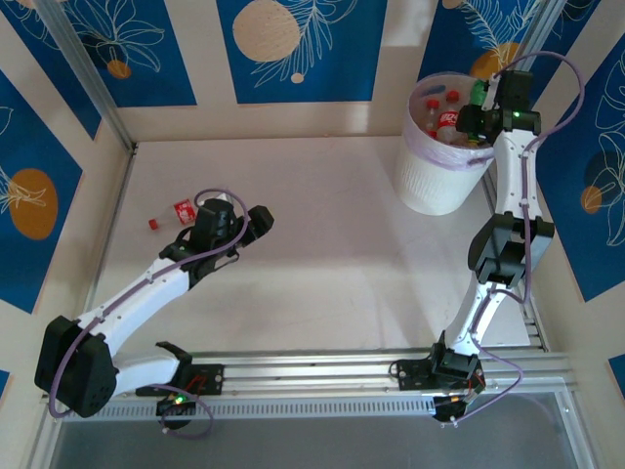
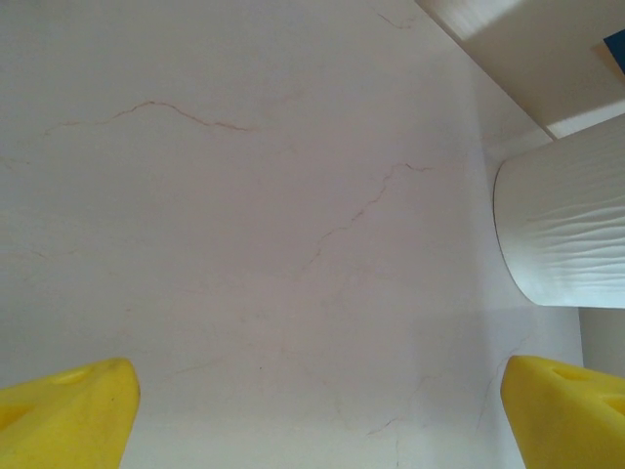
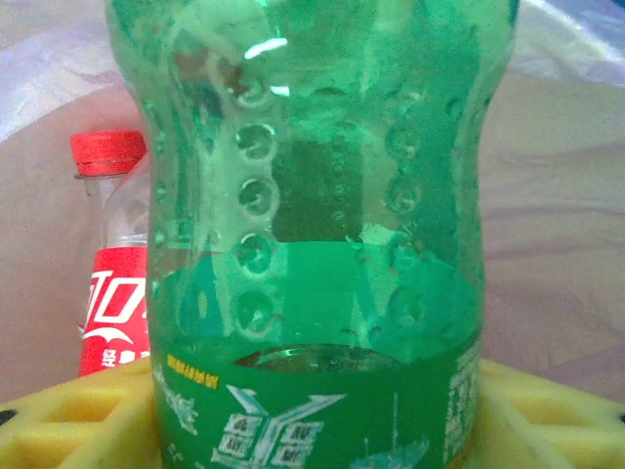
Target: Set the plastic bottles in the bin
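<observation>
Right gripper [image 1: 479,112] clamped on green bottle [image 3: 312,195], above bin [image 1: 430,186]; red-capped bottle [image 3: 112,283] below it, inside. Left gripper [image 2: 314,415] spread wide, empty; clear bottle [image 1: 174,214] lies behind it, apart.

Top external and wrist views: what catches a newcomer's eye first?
The right pincer grips a green bottle above the white bin at the far right, where red-capped bottles lie inside. A lone bottle lies on the table at the left, close to the left pincer, whose jaws stand wide open.
</observation>
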`<state>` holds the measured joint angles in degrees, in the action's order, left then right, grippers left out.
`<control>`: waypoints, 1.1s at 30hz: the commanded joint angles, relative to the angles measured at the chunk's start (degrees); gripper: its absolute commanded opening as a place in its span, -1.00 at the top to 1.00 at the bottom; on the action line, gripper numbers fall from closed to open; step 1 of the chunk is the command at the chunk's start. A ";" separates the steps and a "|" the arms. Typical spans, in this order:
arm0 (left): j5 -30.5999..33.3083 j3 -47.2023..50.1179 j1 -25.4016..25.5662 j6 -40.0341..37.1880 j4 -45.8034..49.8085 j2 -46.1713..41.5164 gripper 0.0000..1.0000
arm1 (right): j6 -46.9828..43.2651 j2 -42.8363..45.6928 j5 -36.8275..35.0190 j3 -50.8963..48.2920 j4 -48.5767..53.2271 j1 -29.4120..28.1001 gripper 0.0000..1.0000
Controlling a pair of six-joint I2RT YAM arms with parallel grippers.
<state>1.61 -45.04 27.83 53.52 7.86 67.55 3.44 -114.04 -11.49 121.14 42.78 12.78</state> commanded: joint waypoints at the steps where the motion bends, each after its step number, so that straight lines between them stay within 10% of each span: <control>1: 1.01 0.48 -0.70 0.16 0.48 -0.39 -0.90 | 1.39 -2.83 1.88 0.28 2.95 -0.54 -0.36; 17: 0.96 1.13 -1.03 0.23 0.14 -0.30 -0.90 | 0.44 -1.55 2.71 9.14 7.97 -1.48 -0.80; 33: 1.10 1.53 -2.23 -0.17 0.47 -0.74 -0.91 | -0.72 6.29 2.50 12.61 9.61 -3.76 -0.83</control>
<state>1.69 -44.12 26.59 53.63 7.99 67.55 3.57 -112.03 -10.07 132.88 52.18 9.78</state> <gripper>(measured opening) 0.952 0.916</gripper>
